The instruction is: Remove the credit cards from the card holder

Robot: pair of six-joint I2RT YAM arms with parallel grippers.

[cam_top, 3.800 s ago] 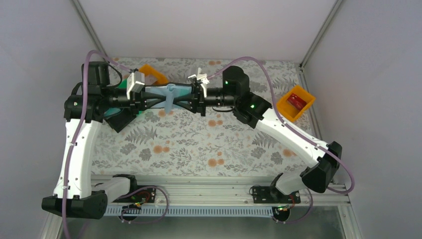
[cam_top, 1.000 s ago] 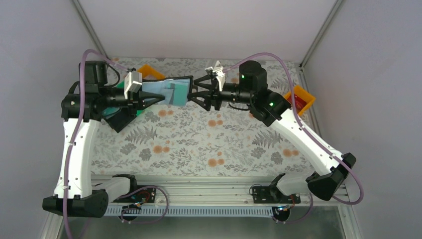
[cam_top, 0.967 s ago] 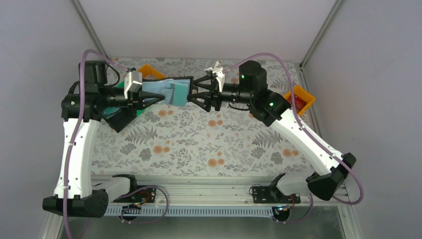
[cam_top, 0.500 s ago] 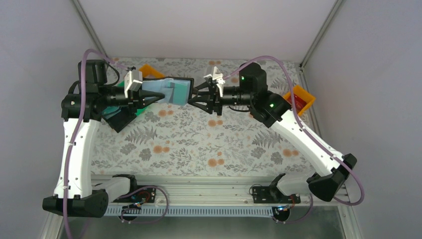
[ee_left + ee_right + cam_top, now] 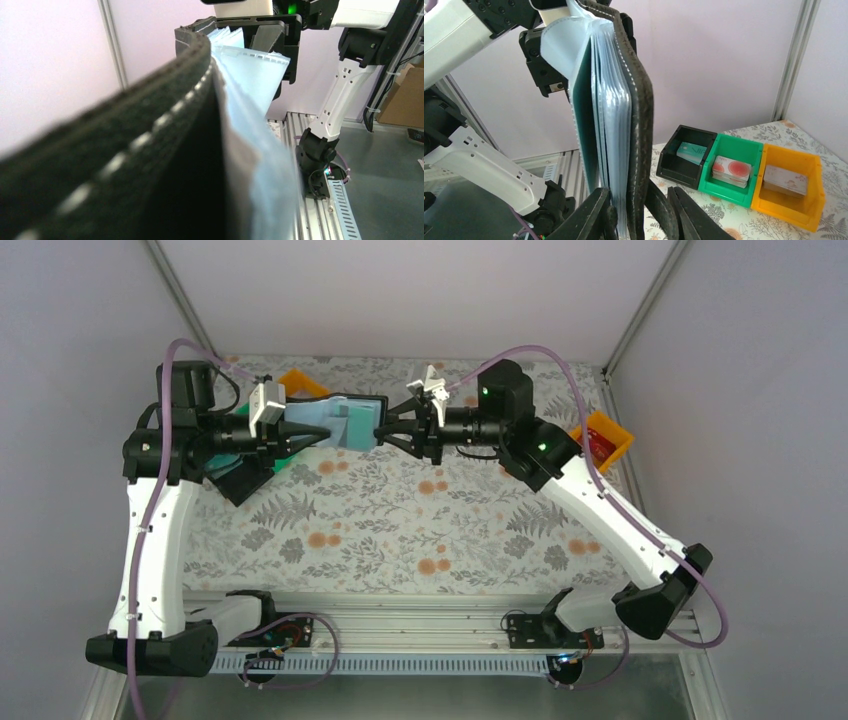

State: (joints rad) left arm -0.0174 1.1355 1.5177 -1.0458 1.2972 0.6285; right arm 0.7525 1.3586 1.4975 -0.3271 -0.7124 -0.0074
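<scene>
The card holder [image 5: 340,425] hangs open in the air at the back of the table, black cover out, pale blue sleeves inside. My left gripper [image 5: 308,432] is shut on its left half; in the left wrist view the card holder [image 5: 190,125] fills the frame and hides the fingers. A teal credit card [image 5: 581,115] stands in the outermost sleeve. My right gripper [image 5: 639,192] straddles the free edge, its jaws still part open. From above, my right gripper [image 5: 383,432] meets the holder's right edge.
A row of bins sits under the holder: black bin [image 5: 674,165] with a teal card, green bin [image 5: 744,147] with red-and-white cards, orange bin [image 5: 809,200] with a grey card. Another orange bin [image 5: 612,432] at the right edge holds a red card [image 5: 600,447].
My right gripper has slid right to the holder's free edge and its jaws have stayed part open around it. The left arm has kept the holder still.
</scene>
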